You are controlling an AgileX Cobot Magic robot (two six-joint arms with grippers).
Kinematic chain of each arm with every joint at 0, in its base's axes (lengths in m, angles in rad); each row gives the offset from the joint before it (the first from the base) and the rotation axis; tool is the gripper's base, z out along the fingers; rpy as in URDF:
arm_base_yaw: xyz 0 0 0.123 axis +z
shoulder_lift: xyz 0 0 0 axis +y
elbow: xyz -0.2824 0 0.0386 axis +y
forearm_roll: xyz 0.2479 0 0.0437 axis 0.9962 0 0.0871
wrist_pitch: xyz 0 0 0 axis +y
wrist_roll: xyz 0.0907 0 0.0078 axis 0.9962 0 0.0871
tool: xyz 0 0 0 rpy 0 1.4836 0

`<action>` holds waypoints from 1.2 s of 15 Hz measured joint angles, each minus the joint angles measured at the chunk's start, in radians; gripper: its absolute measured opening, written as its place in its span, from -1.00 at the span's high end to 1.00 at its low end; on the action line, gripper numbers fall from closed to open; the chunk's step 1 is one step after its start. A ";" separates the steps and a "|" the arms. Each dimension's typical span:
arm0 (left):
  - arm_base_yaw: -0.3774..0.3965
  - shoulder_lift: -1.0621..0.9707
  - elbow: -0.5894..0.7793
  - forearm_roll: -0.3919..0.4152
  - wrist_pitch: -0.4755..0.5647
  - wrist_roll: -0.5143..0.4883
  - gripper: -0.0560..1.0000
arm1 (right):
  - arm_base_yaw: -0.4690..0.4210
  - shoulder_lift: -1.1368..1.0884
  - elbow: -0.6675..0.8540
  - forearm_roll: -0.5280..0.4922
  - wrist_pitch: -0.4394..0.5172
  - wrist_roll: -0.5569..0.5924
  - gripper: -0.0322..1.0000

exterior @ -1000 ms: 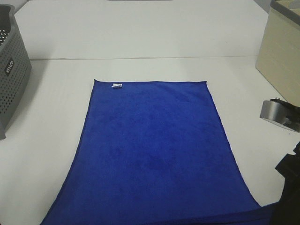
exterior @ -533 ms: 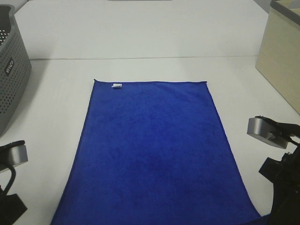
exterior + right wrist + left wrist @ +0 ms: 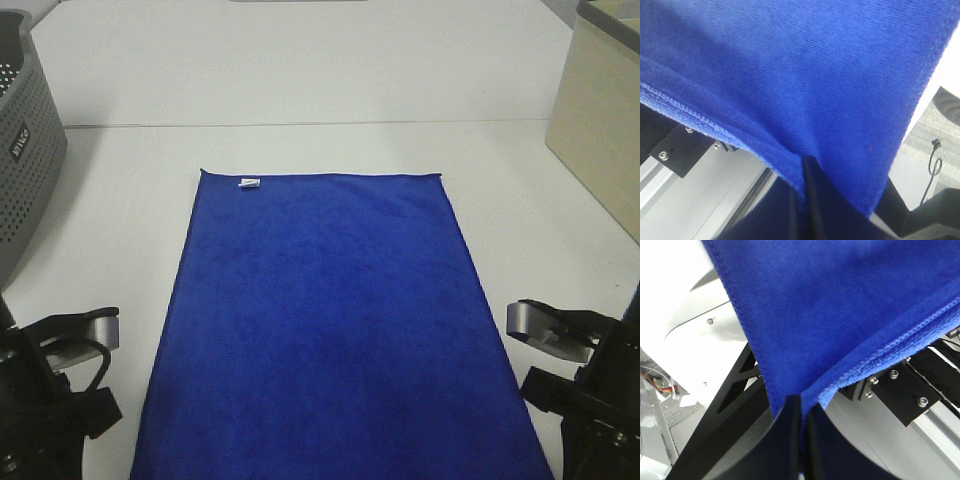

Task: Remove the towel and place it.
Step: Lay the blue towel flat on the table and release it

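Note:
The deep blue towel (image 3: 320, 320) lies spread flat on the white table (image 3: 300, 80), its small white tag (image 3: 249, 183) at the far short edge. Its near end runs out of the bottom of the high view. In the left wrist view my left gripper (image 3: 801, 437) is shut on a near corner of the towel (image 3: 840, 305), whose hemmed edge hangs beside the fingers. In the right wrist view my right gripper (image 3: 802, 200) is shut on the other near corner of the towel (image 3: 790, 75). Both arms show at the bottom corners of the high view.
A grey perforated basket (image 3: 25, 150) stands at the far left edge of the table. A beige box (image 3: 600, 110) stands at the far right. The left arm's wrist (image 3: 60, 385) and the right arm's wrist (image 3: 565, 345) flank the towel's near end.
The left arm has come into view at its near corner, and both arms have moved inward. The towel's near end has narrowed and drawn in with them. The far edge has not moved.

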 joint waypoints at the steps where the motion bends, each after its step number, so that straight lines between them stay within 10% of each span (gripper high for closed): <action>1: 0.000 0.033 -0.015 0.001 0.000 0.011 0.89 | 0.000 0.021 -0.001 -0.003 -0.011 0.000 0.90; 18: 0.000 0.213 -0.080 0.002 -0.027 0.066 0.87 | 0.000 0.091 -0.001 -0.016 -0.073 -0.001 0.90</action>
